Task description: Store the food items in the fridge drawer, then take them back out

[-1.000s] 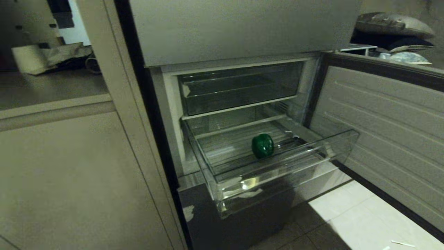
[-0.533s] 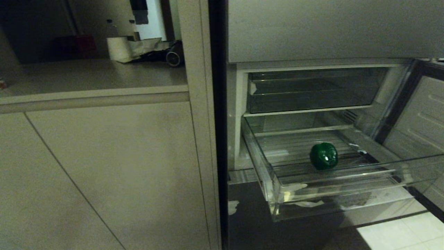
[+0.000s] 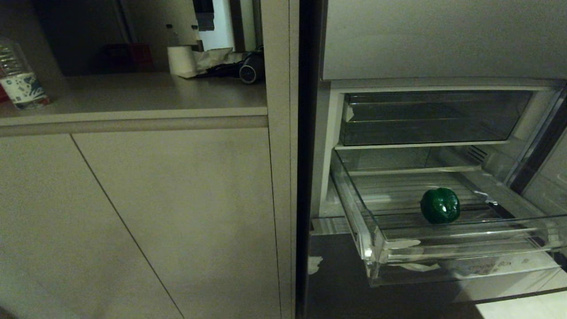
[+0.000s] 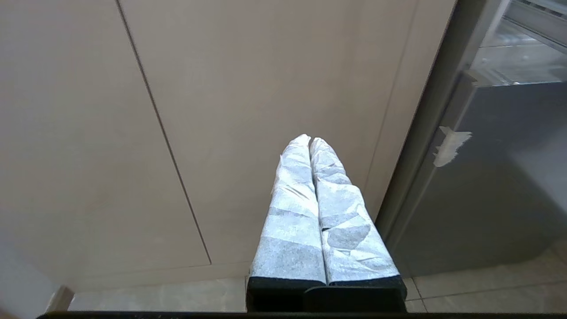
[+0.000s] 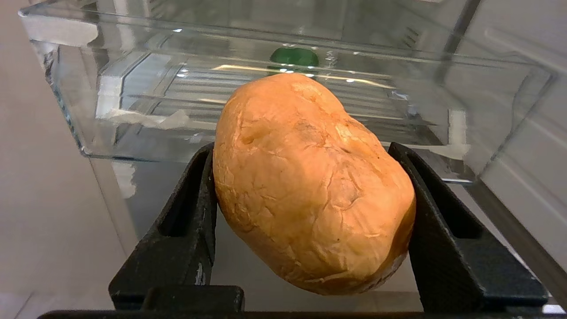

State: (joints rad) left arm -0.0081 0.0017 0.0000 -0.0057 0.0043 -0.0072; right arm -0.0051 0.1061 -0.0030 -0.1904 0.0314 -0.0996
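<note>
Head view: the fridge drawer [image 3: 465, 241], a clear plastic bin with a ribbed floor, stands pulled out from the open fridge, under a shallower clear bin [image 3: 425, 119] that sits pushed in. A glossy green bell pepper [image 3: 440, 205] rests on the drawer's floor, near the front lip and about midway along its width. To the left of the fridge is a beige cabinet [image 3: 177, 212] with a desk [image 3: 133, 95] on top; on the desk stand a water bottle [image 3: 20, 75] at the far left and a roll of paper [image 3: 180, 60] farther back. Neither arm shows here.

Left wrist view: the left claw [image 4: 310, 141] hangs low before the cabinet door, its white-wrapped fingers pressed together with nothing between them.

Right wrist view: the right claw [image 5: 305, 195] is clamped on a tan-orange potato [image 5: 310, 186], one black finger on each side of it. The potato is held in front of the drawer's clear front lip and outside the drawer; the pepper shows beyond it, through the plastic.
</note>
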